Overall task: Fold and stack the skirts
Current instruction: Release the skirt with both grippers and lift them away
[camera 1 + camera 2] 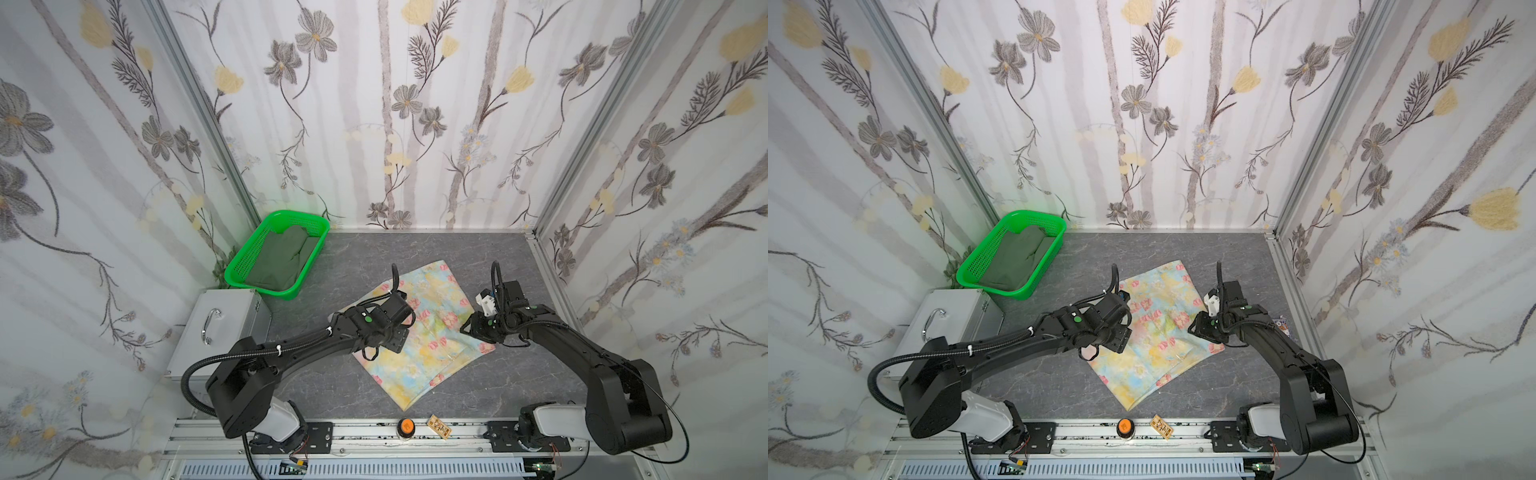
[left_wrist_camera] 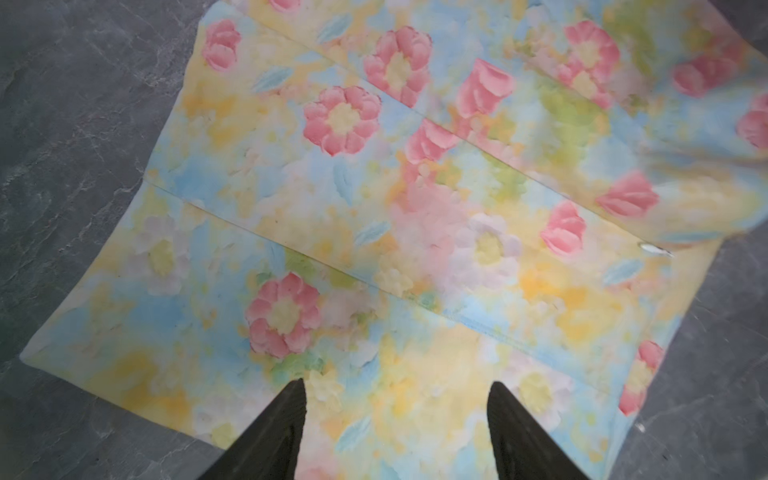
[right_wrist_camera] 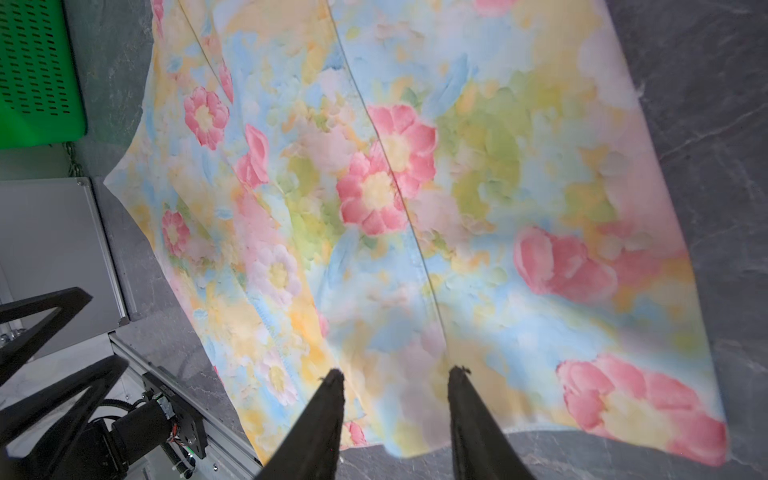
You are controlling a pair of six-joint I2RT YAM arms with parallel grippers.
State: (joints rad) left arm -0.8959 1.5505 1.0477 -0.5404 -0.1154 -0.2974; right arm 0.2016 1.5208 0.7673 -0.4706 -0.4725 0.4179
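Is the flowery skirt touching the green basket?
Apart. In both top views a strip of bare grey table lies between the flowery skirt and the green basket.

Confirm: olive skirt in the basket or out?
In. The olive skirt lies inside the green basket, below its rim, in both top views.

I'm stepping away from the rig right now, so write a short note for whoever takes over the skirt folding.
Pincers: left pincer open and empty over the floral skirt; right pincer open and empty over it too.
Things: floral skirt flat on the table, seemingly part-folded; olive skirt in the green basket.
Done: nothing stacked.
Left: finish folding, stack both.
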